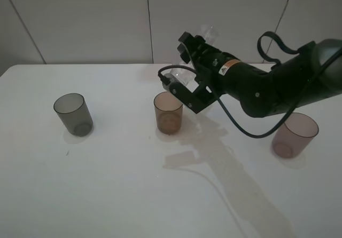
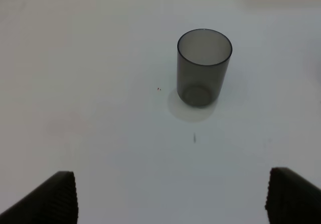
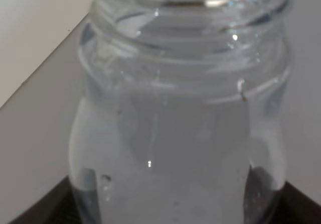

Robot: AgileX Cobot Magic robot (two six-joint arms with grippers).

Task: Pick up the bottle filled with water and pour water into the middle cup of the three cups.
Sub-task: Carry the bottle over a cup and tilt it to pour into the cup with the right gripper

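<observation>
- No word, brand, number or sign can be read in any view.
- The one label is a small orange-and-white sticker (image 1: 231, 65) on the right arm (image 1: 267, 91), behind the right gripper (image 1: 188, 70) (its print is too small and blurred to make out).
- The bottle (image 3: 175, 133), seen close up, shows only bare clear plastic.
- Tiny red specks (image 2: 159, 89) on the worktop (image 2: 75, 83) form no letter.

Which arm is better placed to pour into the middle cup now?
Right. The right hand grips the bottle, tipped just above the amber middle cup; the left hand is open and empty, facing only the grey cup.
</observation>
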